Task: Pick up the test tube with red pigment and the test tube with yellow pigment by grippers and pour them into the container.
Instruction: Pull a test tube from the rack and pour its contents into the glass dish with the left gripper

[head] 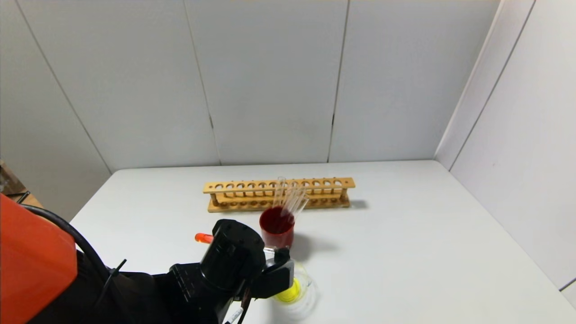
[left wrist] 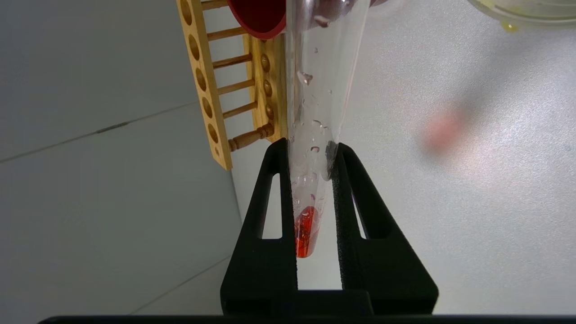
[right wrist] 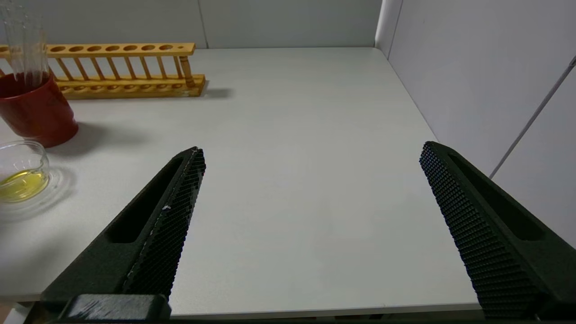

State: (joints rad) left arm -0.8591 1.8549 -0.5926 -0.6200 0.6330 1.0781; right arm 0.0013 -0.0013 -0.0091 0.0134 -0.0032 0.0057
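Observation:
My left gripper (head: 275, 271) is shut on the test tube with red pigment (head: 203, 237) and holds it nearly level above the table, just left of the container (head: 305, 300). In the left wrist view the gripper (left wrist: 310, 146) clamps the tube (left wrist: 315, 90), with the red liquid (left wrist: 305, 231) still at its rounded end between the fingers. The container, a low clear cup, holds yellow liquid and also shows in the right wrist view (right wrist: 33, 155). My right gripper (right wrist: 312, 150) is open and empty over the table's front right. I cannot make out a yellow-tipped tube.
A red cup (head: 276, 231) with several clear tubes (head: 290, 198) leaning in it stands just behind the container. A long wooden rack (head: 279, 192) lies behind the cup. White walls close the back and right sides.

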